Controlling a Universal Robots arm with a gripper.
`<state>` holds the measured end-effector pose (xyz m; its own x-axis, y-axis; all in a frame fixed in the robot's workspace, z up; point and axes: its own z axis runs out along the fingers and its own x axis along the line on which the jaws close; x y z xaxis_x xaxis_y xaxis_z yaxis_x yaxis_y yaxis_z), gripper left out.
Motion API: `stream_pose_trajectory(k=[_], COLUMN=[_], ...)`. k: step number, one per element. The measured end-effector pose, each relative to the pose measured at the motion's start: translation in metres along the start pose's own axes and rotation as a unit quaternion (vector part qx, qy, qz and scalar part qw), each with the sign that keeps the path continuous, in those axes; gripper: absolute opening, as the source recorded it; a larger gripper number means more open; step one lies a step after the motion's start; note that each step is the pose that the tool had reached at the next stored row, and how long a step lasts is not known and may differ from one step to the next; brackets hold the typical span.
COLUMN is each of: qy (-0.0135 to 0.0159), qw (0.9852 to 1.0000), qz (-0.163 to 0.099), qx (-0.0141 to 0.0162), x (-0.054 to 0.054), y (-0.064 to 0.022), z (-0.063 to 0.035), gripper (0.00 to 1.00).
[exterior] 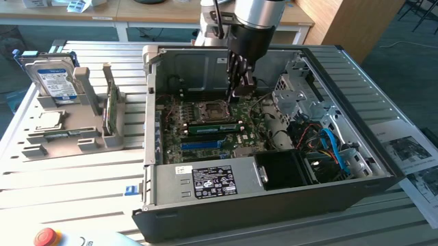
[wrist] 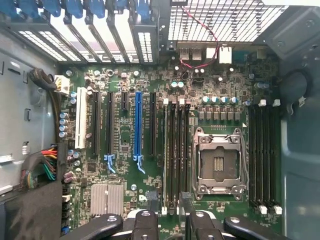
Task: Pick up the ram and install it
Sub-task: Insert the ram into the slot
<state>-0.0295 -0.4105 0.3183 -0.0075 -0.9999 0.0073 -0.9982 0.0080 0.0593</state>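
Observation:
My gripper (exterior: 239, 93) hangs inside the open computer case (exterior: 154, 102), well above the motherboard (exterior: 205, 138) and over the right end of the memory slots in front of the empty CPU socket (exterior: 212, 109). Its jaws stand open with nothing between them. In the wrist view the dark fingertips (wrist: 150, 202) straddle the black memory slots (wrist: 176, 150) beside the socket (wrist: 219, 162). A long green ram stick (exterior: 213, 127) stands on edge in a slot in front of the socket, apart from the gripper. Another thin green board (exterior: 110, 110) stands upright in the grey holder at the exterior view's left.
The grey fixture (exterior: 68, 141) outside the case also carries a blue-labelled hard drive (exterior: 55, 77) and a small silver processor chip (exterior: 48, 120). The power supply (exterior: 205, 182), cables (exterior: 329, 143) and drive cage (exterior: 301, 92) crowd the case. A red stop button (exterior: 46, 237) sits at the front.

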Motion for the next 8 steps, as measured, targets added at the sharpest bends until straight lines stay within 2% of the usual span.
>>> stream_pose_trajectory(k=[8], qy=[0.0000], qw=[1.0000], qz=[0.000], qx=[0.0000], x=[0.000], y=[-0.0003], z=[-0.0144], gripper=[0.31])
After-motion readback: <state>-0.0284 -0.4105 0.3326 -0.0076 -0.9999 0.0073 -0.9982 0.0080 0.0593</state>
